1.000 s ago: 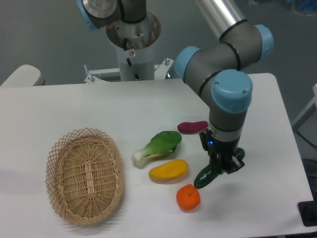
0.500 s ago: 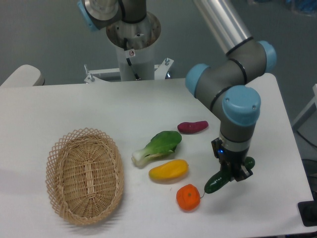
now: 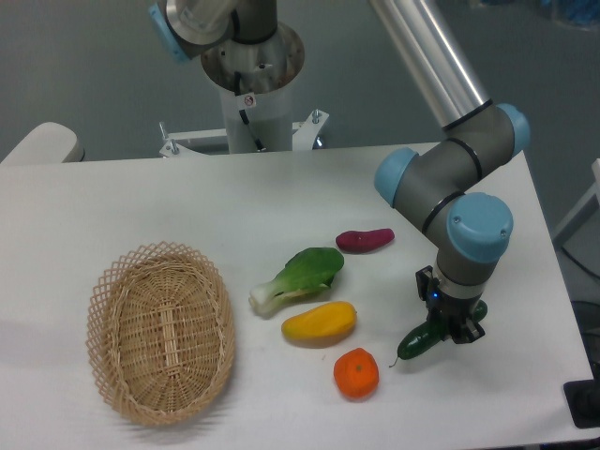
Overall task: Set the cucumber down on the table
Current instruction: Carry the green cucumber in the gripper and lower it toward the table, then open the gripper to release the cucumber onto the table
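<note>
The dark green cucumber [image 3: 419, 342] is held at a slant in my gripper [image 3: 450, 327], its thin stem tip pointing down-left toward the orange fruit. The gripper is shut on its middle, low over the white table [image 3: 187, 206] at the front right. I cannot tell whether the cucumber's lower end touches the tabletop. The fingers can be seen from above.
An orange fruit [image 3: 356, 372] lies just left of the cucumber's tip. A yellow fruit [image 3: 319, 322], a leafy green vegetable [image 3: 298, 277] and a purple-red vegetable [image 3: 365, 240] lie in the middle. A wicker basket [image 3: 160, 330] stands at the front left. The table's right edge is close.
The gripper has carried the cucumber to the right and lower, away from the yellow fruit, to a spot right of the orange fruit.
</note>
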